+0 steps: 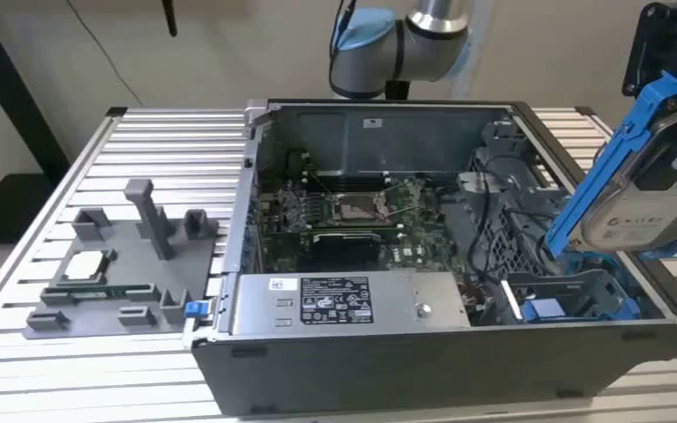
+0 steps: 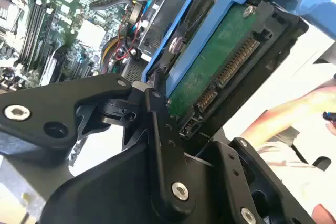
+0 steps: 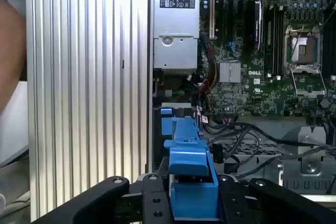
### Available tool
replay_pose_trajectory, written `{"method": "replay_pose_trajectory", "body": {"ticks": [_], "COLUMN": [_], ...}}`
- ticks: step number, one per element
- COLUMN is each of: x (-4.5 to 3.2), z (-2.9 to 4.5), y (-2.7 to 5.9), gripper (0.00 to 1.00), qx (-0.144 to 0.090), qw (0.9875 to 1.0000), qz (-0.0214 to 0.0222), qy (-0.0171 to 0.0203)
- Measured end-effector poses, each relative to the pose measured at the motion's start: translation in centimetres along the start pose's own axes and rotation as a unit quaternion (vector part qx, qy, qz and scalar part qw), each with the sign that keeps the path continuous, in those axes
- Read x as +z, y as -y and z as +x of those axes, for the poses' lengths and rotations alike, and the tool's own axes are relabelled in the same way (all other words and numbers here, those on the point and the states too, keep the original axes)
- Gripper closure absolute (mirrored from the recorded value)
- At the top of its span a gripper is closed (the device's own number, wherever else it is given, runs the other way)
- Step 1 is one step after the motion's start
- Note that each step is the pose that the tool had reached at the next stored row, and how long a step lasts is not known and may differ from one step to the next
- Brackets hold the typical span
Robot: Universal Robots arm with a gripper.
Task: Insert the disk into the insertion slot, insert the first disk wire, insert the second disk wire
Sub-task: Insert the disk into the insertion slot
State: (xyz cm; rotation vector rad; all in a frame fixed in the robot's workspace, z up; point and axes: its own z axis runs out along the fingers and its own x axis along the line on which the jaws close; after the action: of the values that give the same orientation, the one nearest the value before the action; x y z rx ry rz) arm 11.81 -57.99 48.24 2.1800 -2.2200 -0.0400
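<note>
Disk (image 1: pixel 656 189): clamped in the gripper (image 2: pixel 173 103), held tilted in the air above the open case's (image 1: pixel 351 370) right side in the exterior view – not yet in the bay.
Carrier: blue frame wraps the drive; green board and connector face the second wrist view.
Gripper: fingers (image 2: pixel 157 124) pinched on the carrier's edge.
Slot (image 1: pixel 574 300): insertion slot with blue rails, right near corner of the case, just below the disk.
Advice, my read: level the disk to the rails first, line both edges up, slide straight – a skewed entry would likely jam.
Hazard: loose cables (image 3: pixel 247 135) beside the bay, power supply (image 1: pixel 338 304) to its left.
</note>
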Motion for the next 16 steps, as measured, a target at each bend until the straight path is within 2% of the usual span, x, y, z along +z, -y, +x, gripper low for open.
{"method": "replay_pose_trajectory", "body": {"ticks": [16], "x": [0.39], "z": [0.0], "y": [0.02], "gripper": [1.0], "qx": [0.0], "qw": [1.0], "qz": [0.0], "qy": [0.0]}}
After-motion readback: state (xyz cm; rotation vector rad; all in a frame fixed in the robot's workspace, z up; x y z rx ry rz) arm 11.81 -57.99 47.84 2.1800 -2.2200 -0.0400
